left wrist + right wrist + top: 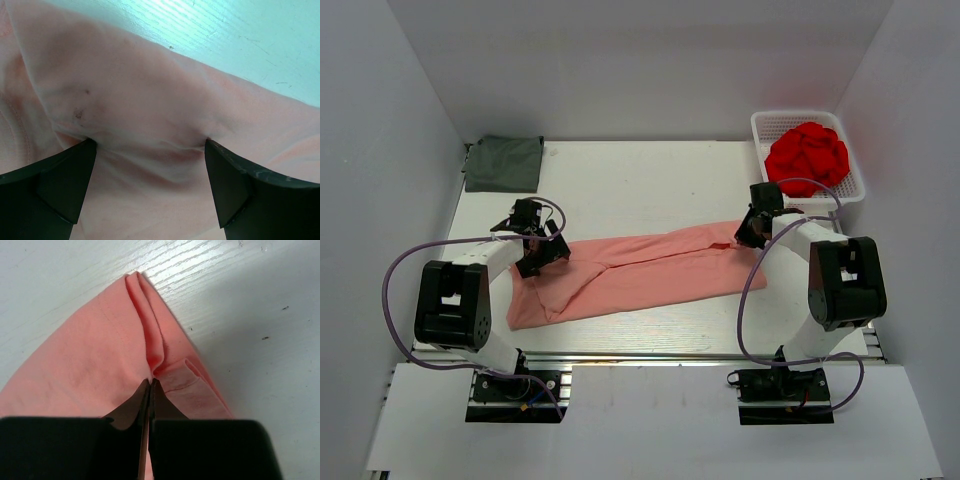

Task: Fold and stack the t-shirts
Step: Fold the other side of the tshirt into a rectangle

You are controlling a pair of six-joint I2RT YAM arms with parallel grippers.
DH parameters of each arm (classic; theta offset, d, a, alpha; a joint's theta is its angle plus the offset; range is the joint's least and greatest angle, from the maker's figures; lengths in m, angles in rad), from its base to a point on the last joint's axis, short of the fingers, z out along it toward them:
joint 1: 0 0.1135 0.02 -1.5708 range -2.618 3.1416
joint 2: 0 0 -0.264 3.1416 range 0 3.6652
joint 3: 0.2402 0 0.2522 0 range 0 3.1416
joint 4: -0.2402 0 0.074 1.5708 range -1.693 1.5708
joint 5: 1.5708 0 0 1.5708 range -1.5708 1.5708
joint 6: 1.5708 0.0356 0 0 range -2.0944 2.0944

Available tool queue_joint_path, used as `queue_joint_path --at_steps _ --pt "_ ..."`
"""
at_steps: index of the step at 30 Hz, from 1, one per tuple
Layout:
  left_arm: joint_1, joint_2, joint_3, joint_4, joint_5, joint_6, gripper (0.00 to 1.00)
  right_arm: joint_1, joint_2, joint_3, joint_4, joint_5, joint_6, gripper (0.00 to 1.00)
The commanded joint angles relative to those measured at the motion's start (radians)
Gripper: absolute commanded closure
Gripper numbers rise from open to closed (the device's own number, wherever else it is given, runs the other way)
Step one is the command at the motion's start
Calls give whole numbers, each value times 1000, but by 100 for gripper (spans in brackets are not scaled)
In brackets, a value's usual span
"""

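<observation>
The salmon-pink t-shirt (640, 270) lies stretched in a long band across the table (650, 180) between the two arms; the right gripper (151, 384) pinches a puckered fold at the shirt's right end, jaws pressed together; the left gripper (150, 145) stands spread wide, its fingers (60, 180) down on the cloth near the left end; the dark grey-green t-shirt (504, 163) lies folded at the far left corner.
</observation>
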Motion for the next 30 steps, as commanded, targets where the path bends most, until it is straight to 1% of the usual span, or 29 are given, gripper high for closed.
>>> queue_joint_path --at_steps 1,3,9,13,16,20,23,24,25,26,27,28,29,30 --pt "5 11 1 10 -23 15 0 -1 -53 29 26 13 -19 100" --pt "5 11 1 10 -33 24 0 -2 -57 36 29 42 -27 100" --pt "5 11 1 10 -71 34 0 -5 -92 60 56 110 -122 100" --pt "5 20 1 1 -80 43 0 -7 -83 58 61 145 -147 100" --pt "5 31 10 -10 -80 43 0 -7 -68 41 56 130 -150 100" --pt "5 40 20 -10 -80 52 0 -7 2 32 55 111 -144 100" --pt "5 51 20 -10 -80 61 0 -7 42 56 58 166 -147 87" --pt "5 51 29 -10 -80 61 0 -9 50 73 50 185 -156 75" --pt "5 51 29 -10 -80 70 0 -7 53 85 41 190 -153 67" --pt "5 51 38 -19 -80 70 0 -7 52 108 27 187 -159 62" --pt "5 51 38 -19 -80 80 0 -2 40 113 29 187 -173 53" --pt "5 51 47 -19 -80 80 0 1 32 116 35 184 -181 47" --pt "5 40 47 -19 -67 80 0 4 23 115 42 129 -202 43" --pt "5 40 47 -8 -51 89 0 4 -12 112 49 109 -211 35"
